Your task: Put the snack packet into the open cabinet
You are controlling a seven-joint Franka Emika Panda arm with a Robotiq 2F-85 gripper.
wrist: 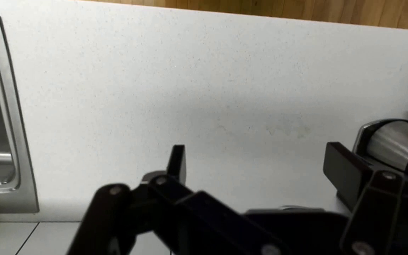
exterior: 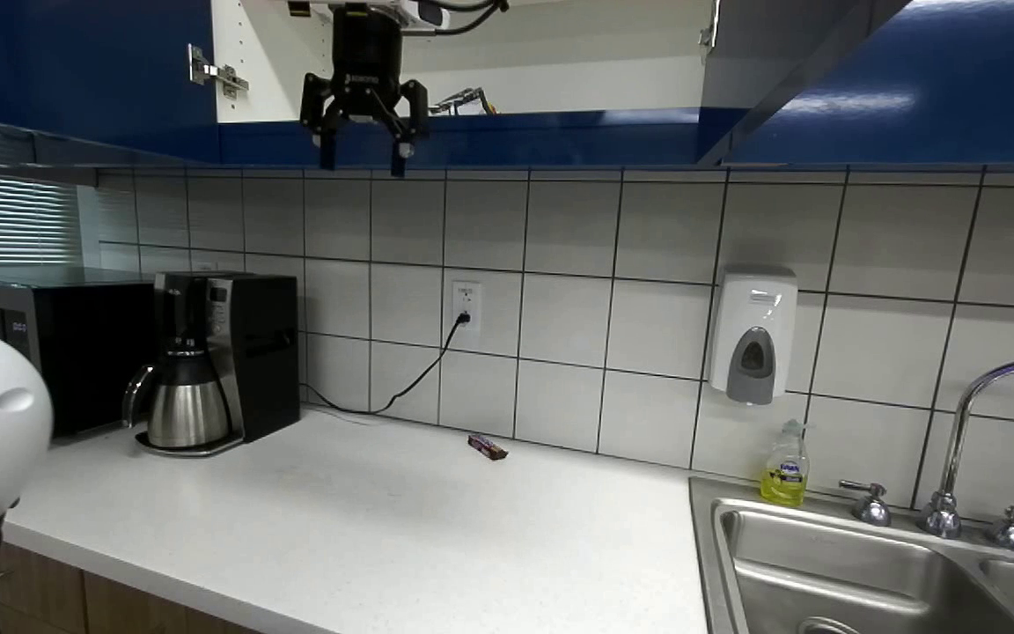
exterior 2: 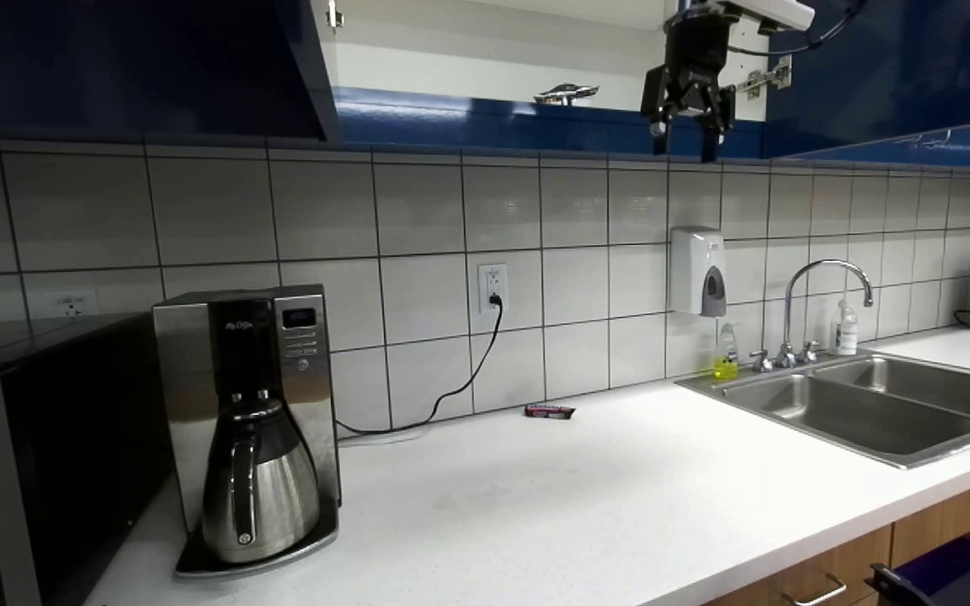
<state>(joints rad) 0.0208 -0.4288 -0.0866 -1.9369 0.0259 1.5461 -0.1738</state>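
A small dark snack packet with light markings lies on the counter near the tiled wall; it also shows in an exterior view. It is out of sight in the wrist view. The open cabinet, with white interior and blue lower edge, is above in both exterior views. A crinkly silvery-dark thing sits inside it, its base partly hidden; I cannot tell what it is. My gripper is open and empty, pointing down in front of the cabinet, fingertips level with its blue edge.
Blue cabinet doors stand open on both sides. A coffee maker and microwave stand at one end of the counter. A sink, dish soap and wall dispenser are at the other. A black cord runs along the wall.
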